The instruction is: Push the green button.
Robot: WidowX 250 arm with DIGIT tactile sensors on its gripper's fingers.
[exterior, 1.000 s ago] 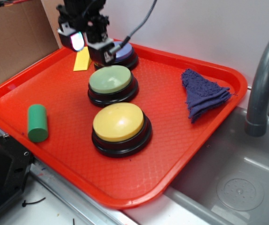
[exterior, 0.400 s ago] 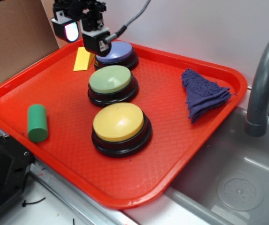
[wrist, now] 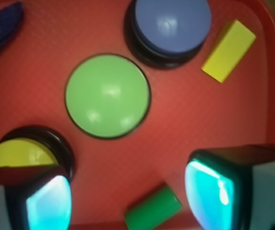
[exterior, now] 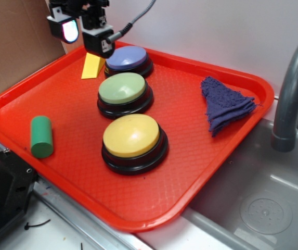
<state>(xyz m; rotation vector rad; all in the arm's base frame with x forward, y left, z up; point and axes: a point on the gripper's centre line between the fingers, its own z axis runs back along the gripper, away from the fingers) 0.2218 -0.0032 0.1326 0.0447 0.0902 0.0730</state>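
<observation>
Three domed buttons sit in a row on the red plastic tray [exterior: 227, 156]: yellow [exterior: 131, 135] nearest, the pale sage-green domed button [exterior: 121, 88] in the middle, blue-purple [exterior: 126, 57] farthest. My gripper [exterior: 84, 35] hangs above the tray's left part, fingers [wrist: 213, 189] spread wide, holding nothing.

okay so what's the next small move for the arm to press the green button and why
Probably bring the pincer to the right, over the round sage-green domed button, then lower. It now hangs high over the red plastic tray's left part, left of the sage-green button, touching nothing.
</observation>
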